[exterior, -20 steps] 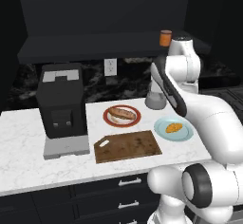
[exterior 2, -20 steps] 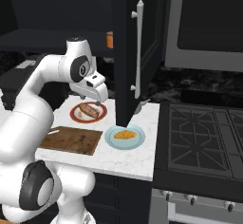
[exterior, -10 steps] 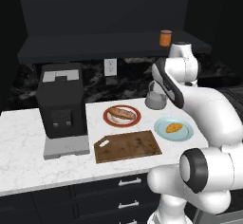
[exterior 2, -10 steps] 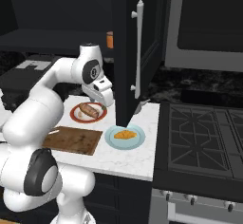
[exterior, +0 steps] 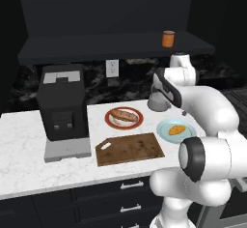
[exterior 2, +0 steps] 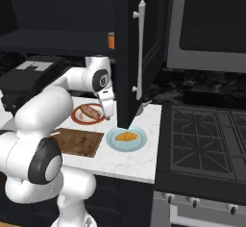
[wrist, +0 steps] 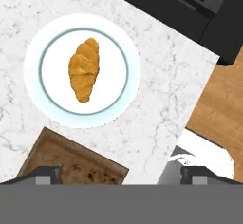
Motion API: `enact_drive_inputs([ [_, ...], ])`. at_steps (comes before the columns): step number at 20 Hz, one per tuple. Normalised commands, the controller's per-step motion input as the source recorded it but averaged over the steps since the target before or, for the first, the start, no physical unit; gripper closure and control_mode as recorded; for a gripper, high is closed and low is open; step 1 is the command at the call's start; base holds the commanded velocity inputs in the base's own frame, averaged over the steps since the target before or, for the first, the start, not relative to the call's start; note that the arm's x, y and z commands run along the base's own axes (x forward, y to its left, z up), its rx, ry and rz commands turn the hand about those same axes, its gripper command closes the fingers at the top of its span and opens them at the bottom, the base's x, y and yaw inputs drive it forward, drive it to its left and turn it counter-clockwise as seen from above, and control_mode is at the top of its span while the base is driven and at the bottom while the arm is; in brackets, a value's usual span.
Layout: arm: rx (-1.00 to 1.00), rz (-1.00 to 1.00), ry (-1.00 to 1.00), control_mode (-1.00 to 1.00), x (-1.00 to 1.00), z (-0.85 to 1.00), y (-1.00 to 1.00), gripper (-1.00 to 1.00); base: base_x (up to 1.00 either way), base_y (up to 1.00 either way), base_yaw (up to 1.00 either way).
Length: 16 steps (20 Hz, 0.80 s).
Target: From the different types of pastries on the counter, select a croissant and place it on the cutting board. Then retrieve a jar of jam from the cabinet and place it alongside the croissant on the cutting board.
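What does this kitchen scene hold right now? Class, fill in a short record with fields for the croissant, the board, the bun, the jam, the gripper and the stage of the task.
croissant: on the pale blue plate, croissant untouched
board: board bare, in front of the bun
bun: bun on a red-rimmed plate
jam: jar on the cabinet shelf
gripper: gripper above the counter, fingers wide apart, holding nothing
stage: croissant not yet picked
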Motion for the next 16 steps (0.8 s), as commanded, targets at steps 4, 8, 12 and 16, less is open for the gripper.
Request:
enact_drive_inputs([
  [4, -0.01, -0.18, 0.02, -1.00, 0.41, -0.26, -0.24, -1.00, 0.00, 0.00, 0.00],
  [8, -0.05, -0.03, 0.01, -1.00, 0.39, -0.45, -0.19, -1.00, 0.00, 0.00, 0.00],
  [12, -0.06, 0.00, 0.00, -1.00, 0.17, -0.42, -0.10, -1.00, 0.00, 0.00, 0.00],
  [16, 0.00, 0.00, 0.00, -1.00, 0.12, -0.28, -0.25, -1.00, 0.00, 0.00, 0.00],
])
